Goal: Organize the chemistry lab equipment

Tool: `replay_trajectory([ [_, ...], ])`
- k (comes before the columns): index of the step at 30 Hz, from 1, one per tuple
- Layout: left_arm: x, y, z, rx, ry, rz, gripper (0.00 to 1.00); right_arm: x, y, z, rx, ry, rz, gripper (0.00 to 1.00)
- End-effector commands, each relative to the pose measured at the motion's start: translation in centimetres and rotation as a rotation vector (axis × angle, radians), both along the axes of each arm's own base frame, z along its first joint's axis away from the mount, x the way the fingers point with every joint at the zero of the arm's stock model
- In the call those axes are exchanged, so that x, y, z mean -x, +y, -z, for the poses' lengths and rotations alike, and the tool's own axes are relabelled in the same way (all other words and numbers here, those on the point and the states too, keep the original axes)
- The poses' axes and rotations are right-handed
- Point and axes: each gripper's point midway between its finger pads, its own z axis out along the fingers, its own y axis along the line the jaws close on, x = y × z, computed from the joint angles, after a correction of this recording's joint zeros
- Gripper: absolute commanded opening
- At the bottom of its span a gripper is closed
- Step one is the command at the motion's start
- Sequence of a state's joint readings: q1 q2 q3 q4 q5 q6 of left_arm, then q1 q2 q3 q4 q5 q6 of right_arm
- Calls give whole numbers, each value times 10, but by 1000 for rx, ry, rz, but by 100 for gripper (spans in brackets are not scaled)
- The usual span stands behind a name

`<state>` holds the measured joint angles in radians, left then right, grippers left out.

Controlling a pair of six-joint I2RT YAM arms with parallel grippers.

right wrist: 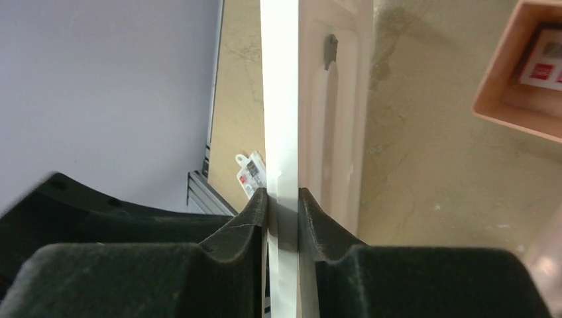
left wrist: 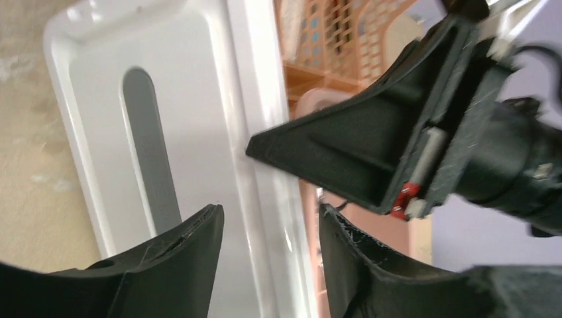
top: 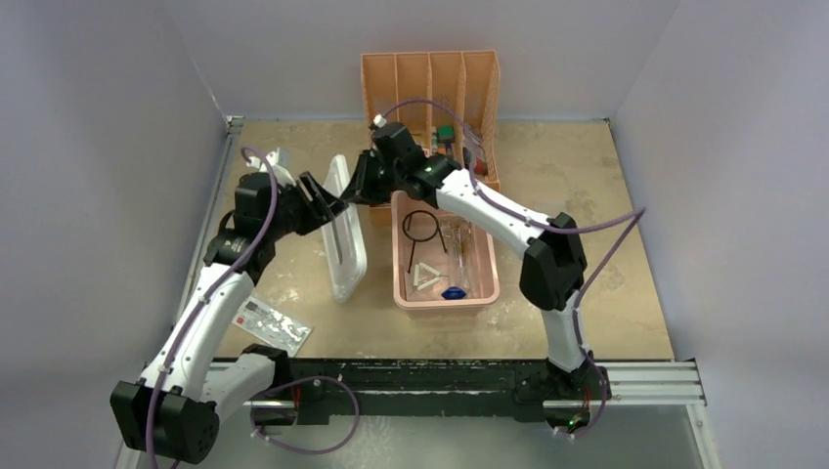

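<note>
Wire ring, white triangle and blue-capped tube lie in the pink bin, just right of the right end effector. It is clamped on the white lid. The left end effector has its fingers apart, straddling the same rim. Lidding the bin looks to be what remains.

Soft even overhead light, faint shadows; glare on white tray; right hand near-field soft.

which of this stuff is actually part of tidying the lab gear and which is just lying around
In the job:
- wire ring, triangle and blue-capped tube, all in the pink bin
- white lid, on edge, pinched by the right gripper

Lying about:
- printed packet
- peach organizer
</note>
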<state>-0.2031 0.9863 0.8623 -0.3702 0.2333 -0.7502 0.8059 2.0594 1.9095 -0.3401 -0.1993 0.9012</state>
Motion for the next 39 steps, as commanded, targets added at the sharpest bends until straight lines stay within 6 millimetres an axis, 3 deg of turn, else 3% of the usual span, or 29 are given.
replay_trajectory([
  [1, -5, -7, -113, 69, -210, 29, 58, -4, -39, -109, -107, -209, 3, 2],
  [3, -4, -6, -154, 77, -268, 23, 63, 1, -56, -131, -124, -239, -1, 1],
  [5, -4, 0, -180, 69, -304, -3, 67, 9, -71, -151, -155, -263, -18, 0],
  [9, -12, 8, -184, 55, -267, -70, 70, 17, -104, -174, -210, -263, -9, 0],
  [13, -19, 7, -166, 69, -203, -92, 70, 18, -139, -187, -278, -240, 12, 0],
  [17, -20, -12, -150, 122, -181, 1, 71, 32, -165, -192, -344, -227, -31, 0],
  [22, -20, -29, -121, 191, -106, 67, 71, 42, -200, -176, -384, -151, -30, 0],
  [27, -24, -51, -86, 271, -28, 89, 70, 58, -214, -155, -452, -61, -43, 0],
  [33, -26, -84, -52, 230, 44, 93, 67, 59, -235, -131, -423, -34, 34, 0],
  [39, -33, -86, -36, 213, 70, 10, 64, 57, -255, -107, -400, -4, 94, 0],
])
